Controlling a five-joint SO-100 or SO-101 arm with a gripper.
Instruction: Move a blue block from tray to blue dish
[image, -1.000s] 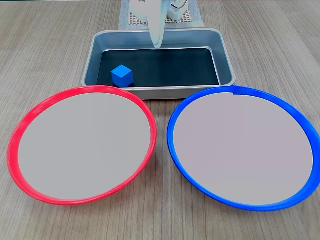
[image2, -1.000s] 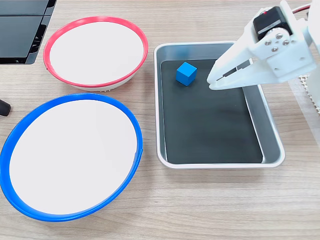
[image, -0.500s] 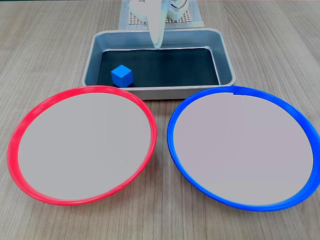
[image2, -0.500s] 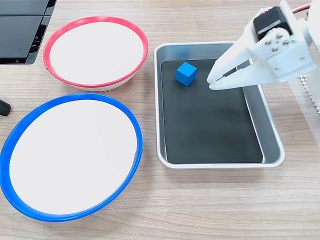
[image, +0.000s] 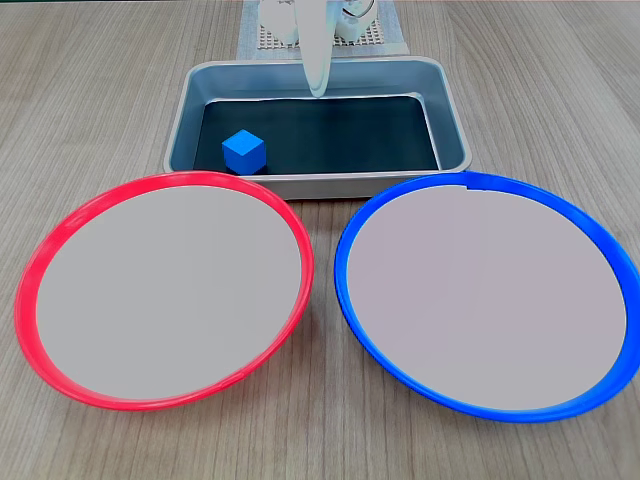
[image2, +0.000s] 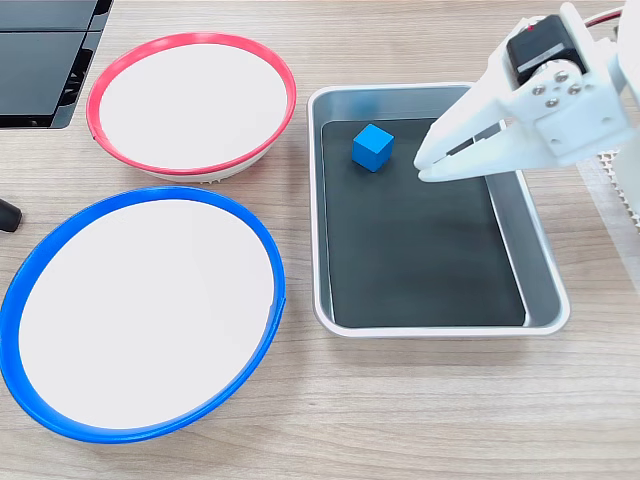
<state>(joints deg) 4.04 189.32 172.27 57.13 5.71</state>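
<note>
the blue block (image2: 372, 147) sits in the tray (image2: 541, 262), apart from the gripper (image2: 424, 168), whose fingers look pressed together. probably light, rigid, smooth; pinch two opposite flat faces.

Lab-style bench: wood-grain table (image: 560, 100), perforated white base mat (image: 268, 38), dark equipment (image2: 40, 60)

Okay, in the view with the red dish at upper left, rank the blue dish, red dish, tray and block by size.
1. blue dish, though it sits nearer the camera than the red one
2. tray
3. red dish, close to the tray
4. blue block
</note>
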